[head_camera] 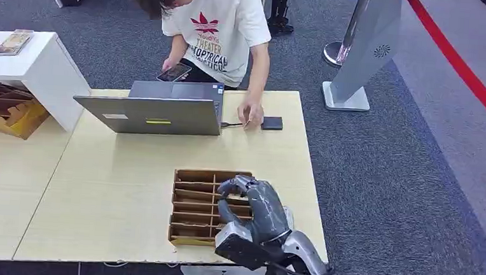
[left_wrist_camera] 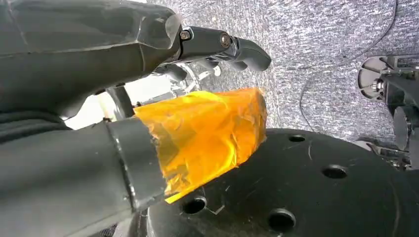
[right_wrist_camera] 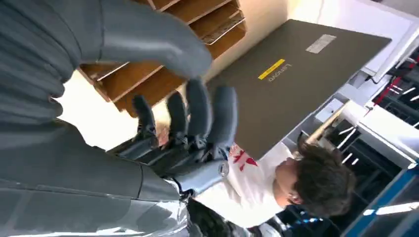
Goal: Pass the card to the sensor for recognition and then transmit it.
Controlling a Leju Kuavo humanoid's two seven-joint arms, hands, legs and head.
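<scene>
Reaching is the step judged in hand: the right hand (head_camera: 253,209) is positioned, empty with fingers apart, over the slotted card tray (head_camera: 197,206) at lower centre of the table (head_camera: 109,193). No card can be made out; the sensor (head_camera: 271,122) lies at upper centre. Next, a card must be pinched. The left hand (left_wrist_camera: 148,74) is seen holding nothing, its fingers loosely spread.

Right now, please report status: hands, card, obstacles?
Right hand empty, fingers spread, over the slotted tray. Left hand empty. Person's hand beside black reader.
</scene>
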